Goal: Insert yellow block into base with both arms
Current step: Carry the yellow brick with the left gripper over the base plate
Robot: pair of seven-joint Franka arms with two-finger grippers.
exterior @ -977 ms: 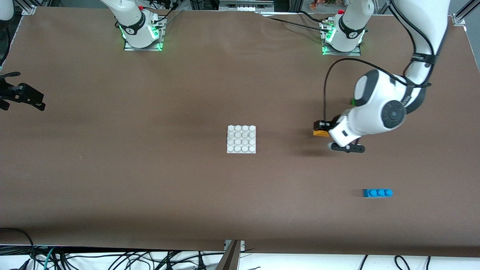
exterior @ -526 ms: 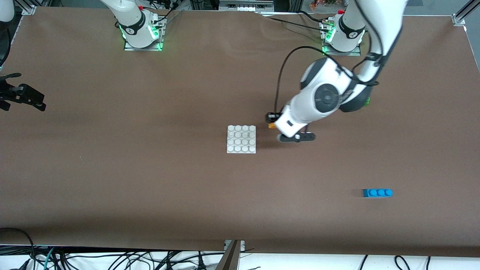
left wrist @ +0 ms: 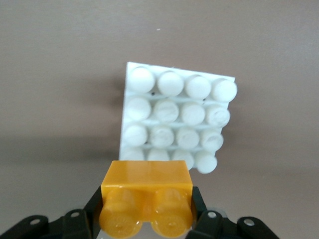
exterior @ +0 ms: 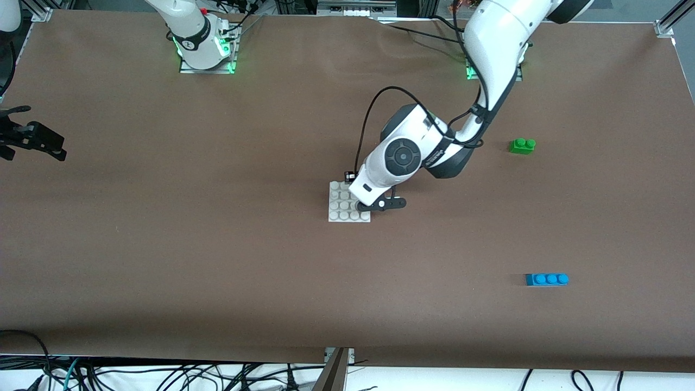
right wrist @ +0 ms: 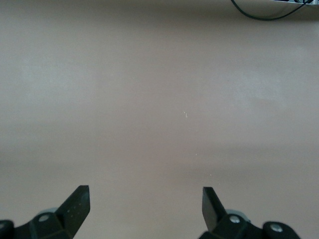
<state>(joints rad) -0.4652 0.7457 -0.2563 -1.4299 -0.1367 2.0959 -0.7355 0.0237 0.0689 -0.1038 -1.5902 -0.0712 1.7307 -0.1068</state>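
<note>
Jaws of the left gripper (left wrist: 147, 219) clamp the glossy orange-yellow two-stud block (left wrist: 147, 196) over the white sixteen-stud base (left wrist: 177, 117). The right gripper (right wrist: 146, 204) waits, jaws apart, over bare tabletop (right wrist: 159, 99).

Left arm (exterior: 491, 49): glossy white shell links, dark grey joint bands, round dark grey cap on the wrist joint (exterior: 403, 155). Thin black cable loops from forearm to wrist. Both bases glow green at the foot; right arm base (exterior: 203, 41) carries red fittings and black cabling. Fingers (right wrist: 75, 206) are black, wedge-shaped, with small silver screws.
</note>
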